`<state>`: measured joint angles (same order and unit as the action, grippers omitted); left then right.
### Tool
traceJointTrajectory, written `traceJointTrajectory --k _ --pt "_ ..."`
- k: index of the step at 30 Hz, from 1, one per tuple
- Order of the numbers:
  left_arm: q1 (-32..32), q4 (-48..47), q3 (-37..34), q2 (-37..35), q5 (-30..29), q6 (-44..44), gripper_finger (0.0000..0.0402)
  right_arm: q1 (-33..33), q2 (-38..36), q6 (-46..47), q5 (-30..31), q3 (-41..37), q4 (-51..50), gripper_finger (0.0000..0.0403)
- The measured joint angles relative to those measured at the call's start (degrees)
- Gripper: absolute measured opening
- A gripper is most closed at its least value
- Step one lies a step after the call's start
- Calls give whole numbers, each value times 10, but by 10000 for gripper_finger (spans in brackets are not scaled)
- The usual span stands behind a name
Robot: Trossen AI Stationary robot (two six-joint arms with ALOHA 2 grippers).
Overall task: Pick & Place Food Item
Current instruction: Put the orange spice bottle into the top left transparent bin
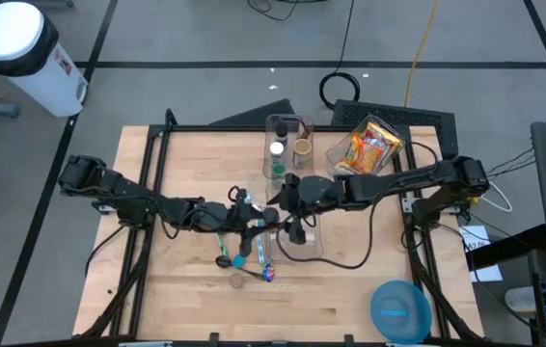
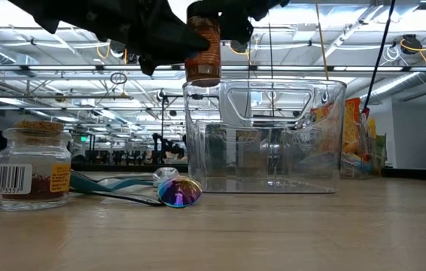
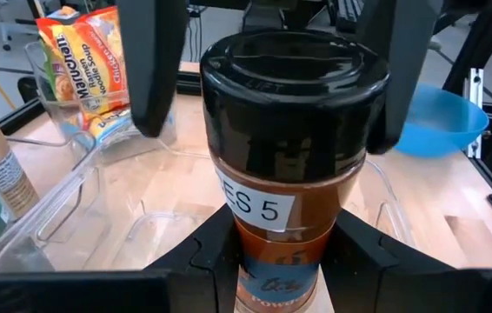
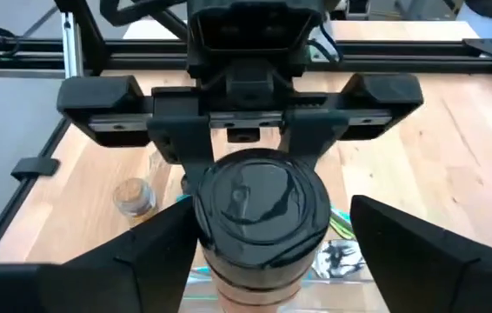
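Right by my left wrist camera sits the spice jar [image 3: 285,165], held tight in my left gripper [image 3: 272,261] over the clear bin [image 2: 266,135], near table middle. My right gripper [image 4: 263,248] waits open around its cap. Hard, smooth, slippery. I'd grab its middle.

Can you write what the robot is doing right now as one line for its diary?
left gripper: shut on spice jar | right gripper: open around jar lid | place: above clear bin | step: handover or drop, unclear
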<state>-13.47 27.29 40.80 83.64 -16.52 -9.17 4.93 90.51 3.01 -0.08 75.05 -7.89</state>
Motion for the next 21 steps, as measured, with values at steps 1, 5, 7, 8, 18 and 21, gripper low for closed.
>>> traceJointTrajectory --k 1,5,7,8,18,21 --pt "0 0 0 0 -1 0 131 0 5 0 0 0 6 280" --pt "0 -3 0 0 -1 0 131 0 17 -5 -1 -1 7 256" --pt "0 0 0 0 -3 -1 131 0 15 -7 -1 -1 9 240" --pt "1 2 0 -1 -3 -1 131 0 15 -7 -1 -1 11 231" --pt "0 0 1 -1 -2 -4 132 4 7 -4 -1 -1 13 191" --pt "0 -2 1 -1 -1 -14 147 4 7 -5 -1 -1 13 192"
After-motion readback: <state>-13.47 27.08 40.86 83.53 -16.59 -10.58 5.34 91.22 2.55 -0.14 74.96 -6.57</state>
